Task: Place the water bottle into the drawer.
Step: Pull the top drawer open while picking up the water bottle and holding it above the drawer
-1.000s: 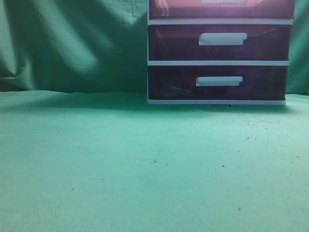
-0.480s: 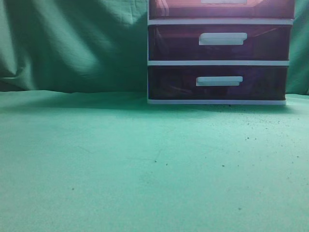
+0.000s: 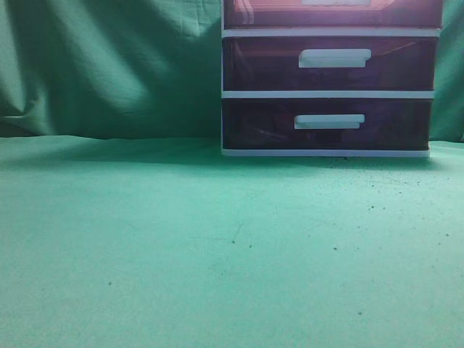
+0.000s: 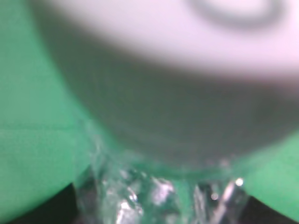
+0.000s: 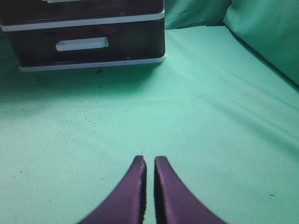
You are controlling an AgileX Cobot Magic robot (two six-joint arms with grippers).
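A green-clothed table point(image 3: 181, 246) carries the white-framed drawer unit point(image 3: 326, 152) at its back, with apparently dark specks nearby.

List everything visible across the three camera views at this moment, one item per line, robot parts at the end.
Drawer unit: one, white frame, back right of the table against the backdrop.
Top drawer: one, reddish tint, white handle, cut off by the upper edge of the exterior view.
Lower drawers: two, dark purple, white handles, both shut.
Table cloth: one, green, dotted with small dark specks.
Backdrop cloth: one, green, creased, behind the table.
Water bottle: one, clear with a white cap, blurred, filling the left wrist view.
Right claw: one, dark purple fingers nearly together, nothing held, above bare cloth.
Left claw: dark fingertips visible around the bottle.
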